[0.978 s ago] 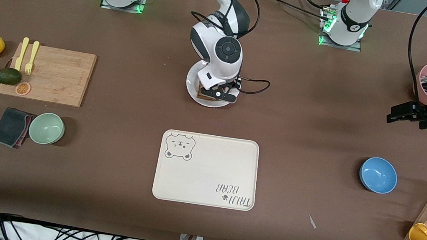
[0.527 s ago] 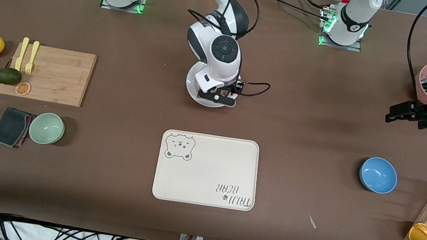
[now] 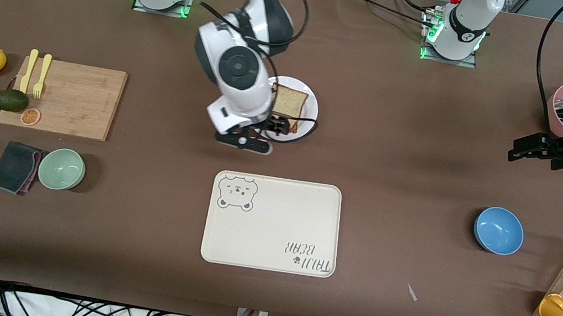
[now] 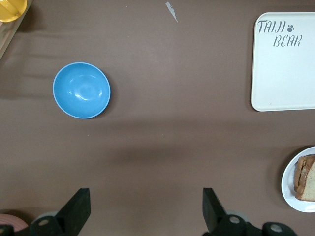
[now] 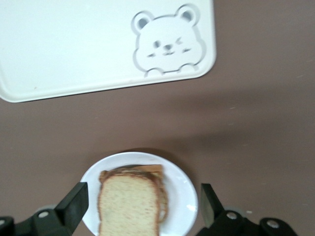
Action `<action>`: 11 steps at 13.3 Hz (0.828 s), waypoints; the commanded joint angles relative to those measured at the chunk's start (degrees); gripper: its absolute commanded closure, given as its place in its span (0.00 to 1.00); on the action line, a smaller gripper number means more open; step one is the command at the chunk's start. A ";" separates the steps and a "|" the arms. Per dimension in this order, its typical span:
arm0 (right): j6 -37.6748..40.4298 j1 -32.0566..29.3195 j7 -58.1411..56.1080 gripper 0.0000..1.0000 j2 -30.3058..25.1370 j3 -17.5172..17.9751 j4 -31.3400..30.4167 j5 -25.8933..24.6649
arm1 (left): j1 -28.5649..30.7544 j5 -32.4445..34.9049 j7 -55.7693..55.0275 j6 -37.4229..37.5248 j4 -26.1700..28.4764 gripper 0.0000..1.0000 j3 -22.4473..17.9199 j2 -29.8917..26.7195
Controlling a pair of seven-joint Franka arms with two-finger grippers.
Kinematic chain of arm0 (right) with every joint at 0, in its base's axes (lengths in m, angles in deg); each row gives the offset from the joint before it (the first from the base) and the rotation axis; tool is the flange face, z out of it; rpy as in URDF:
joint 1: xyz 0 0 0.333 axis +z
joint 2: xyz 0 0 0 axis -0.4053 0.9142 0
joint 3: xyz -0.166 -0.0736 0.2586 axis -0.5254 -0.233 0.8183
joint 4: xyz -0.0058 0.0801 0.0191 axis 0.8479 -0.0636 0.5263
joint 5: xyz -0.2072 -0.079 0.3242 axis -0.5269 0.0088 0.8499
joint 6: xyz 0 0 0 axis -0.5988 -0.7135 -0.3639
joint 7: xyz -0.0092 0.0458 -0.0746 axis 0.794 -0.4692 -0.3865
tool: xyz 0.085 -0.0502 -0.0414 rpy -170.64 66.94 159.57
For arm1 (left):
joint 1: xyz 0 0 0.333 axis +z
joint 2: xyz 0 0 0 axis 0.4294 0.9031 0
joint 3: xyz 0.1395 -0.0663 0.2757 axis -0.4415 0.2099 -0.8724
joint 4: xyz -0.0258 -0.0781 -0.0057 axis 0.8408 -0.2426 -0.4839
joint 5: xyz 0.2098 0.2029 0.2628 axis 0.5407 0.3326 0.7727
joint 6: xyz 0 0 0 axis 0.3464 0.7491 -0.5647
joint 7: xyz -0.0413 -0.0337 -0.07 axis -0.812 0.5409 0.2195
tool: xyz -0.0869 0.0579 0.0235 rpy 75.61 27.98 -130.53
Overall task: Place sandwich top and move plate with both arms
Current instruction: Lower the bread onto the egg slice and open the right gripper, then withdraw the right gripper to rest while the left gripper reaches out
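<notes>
The sandwich top (image 3: 288, 101) is lying on the stack on the plate (image 3: 309, 107), so the plate move is coming next, calling for both arms at its rim. The right claw (image 3: 244, 141) is hanging wide and empty over the worktop (image 3: 415, 161) just beside the plate, while the left claw (image 3: 531, 149), also spread and empty, is waiting over the left arm's end.
</notes>
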 commanded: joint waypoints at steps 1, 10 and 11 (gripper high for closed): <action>7.02 -0.32 -9.76 0.00 -3.94 -6.26 -0.62 1.22 | 0.14 0.23 -0.27 1.05 -1.22 0.00 0.00 0.14; 15.30 -24.88 -34.41 0.00 -15.53 -2.91 -1.06 1.41 | 0.49 0.23 -0.27 1.05 -1.13 0.00 -0.01 0.14; 15.04 -29.28 -34.41 0.00 -17.38 1.31 -1.49 -2.69 | 0.49 0.23 -0.27 1.05 -1.13 0.00 -0.01 0.14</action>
